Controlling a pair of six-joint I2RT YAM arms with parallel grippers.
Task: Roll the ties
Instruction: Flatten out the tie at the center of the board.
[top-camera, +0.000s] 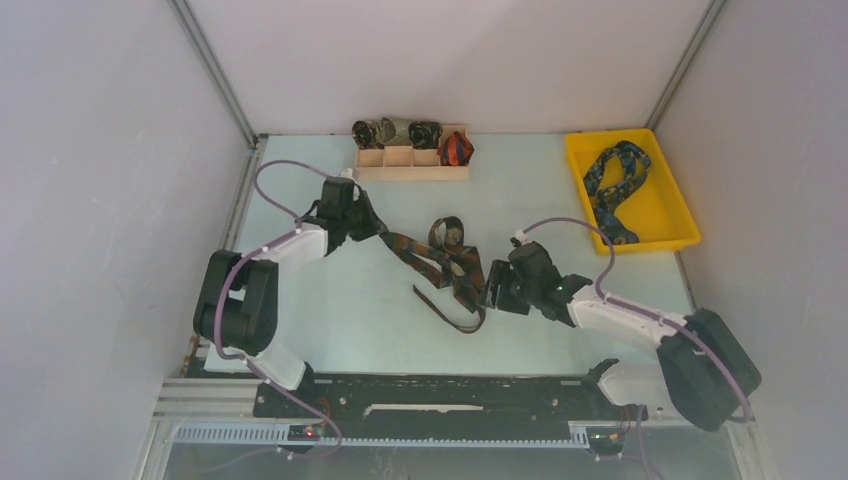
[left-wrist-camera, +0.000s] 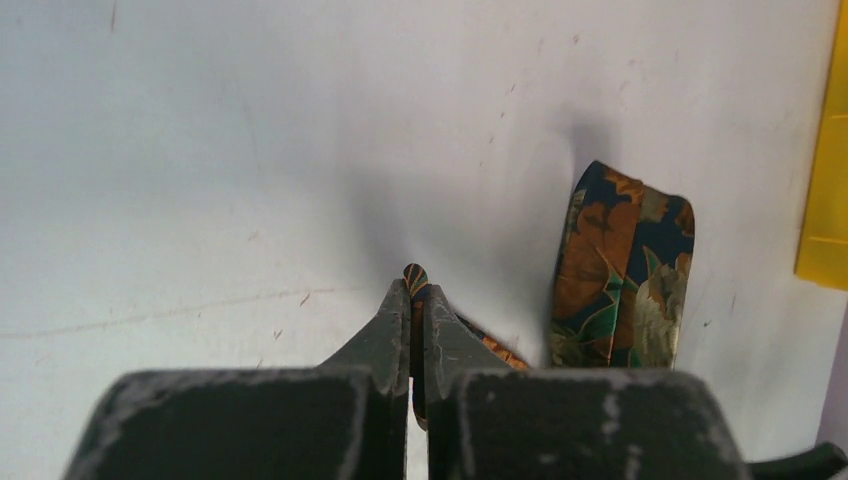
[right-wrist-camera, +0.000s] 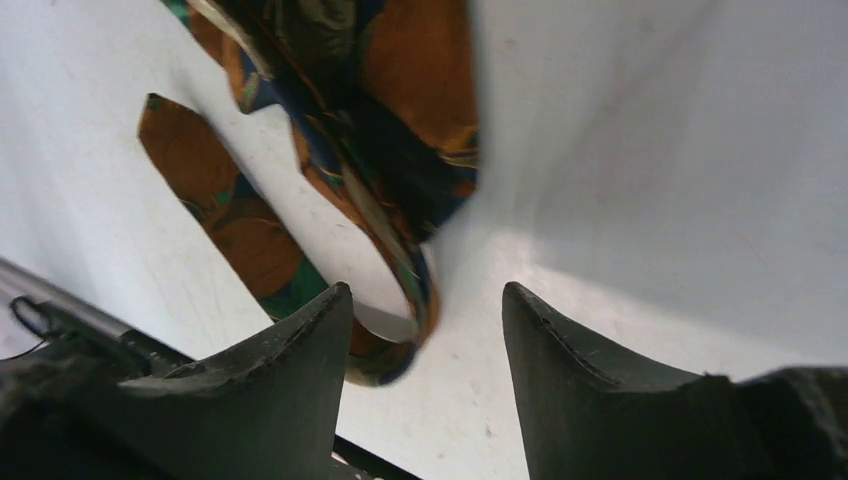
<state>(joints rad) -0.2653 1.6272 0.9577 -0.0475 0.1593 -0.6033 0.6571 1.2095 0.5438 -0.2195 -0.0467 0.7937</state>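
A brown-orange-green tie (top-camera: 447, 258) lies crumpled and looped in the middle of the table. My left gripper (top-camera: 383, 232) is shut on part of it (left-wrist-camera: 416, 278), which pokes out between the closed fingertips. A standing fold of the tie (left-wrist-camera: 620, 270) shows beyond. My right gripper (top-camera: 492, 290) is open at the tie's right side. A low loop of the tie (right-wrist-camera: 400, 340) sits just inside its left finger (right-wrist-camera: 300, 360), with nothing gripped. A navy and teal tie (top-camera: 617, 185) lies in the yellow tray (top-camera: 680, 215). A red-orange rolled tie (top-camera: 456, 150) sits in the wooden box.
The wooden compartment box (top-camera: 412, 162) stands at the back centre with several rolled ties in it. The yellow tray is at the back right, and its edge (left-wrist-camera: 828, 180) shows in the left wrist view. White walls enclose the table, and a black rail (top-camera: 450, 395) runs along the near edge.
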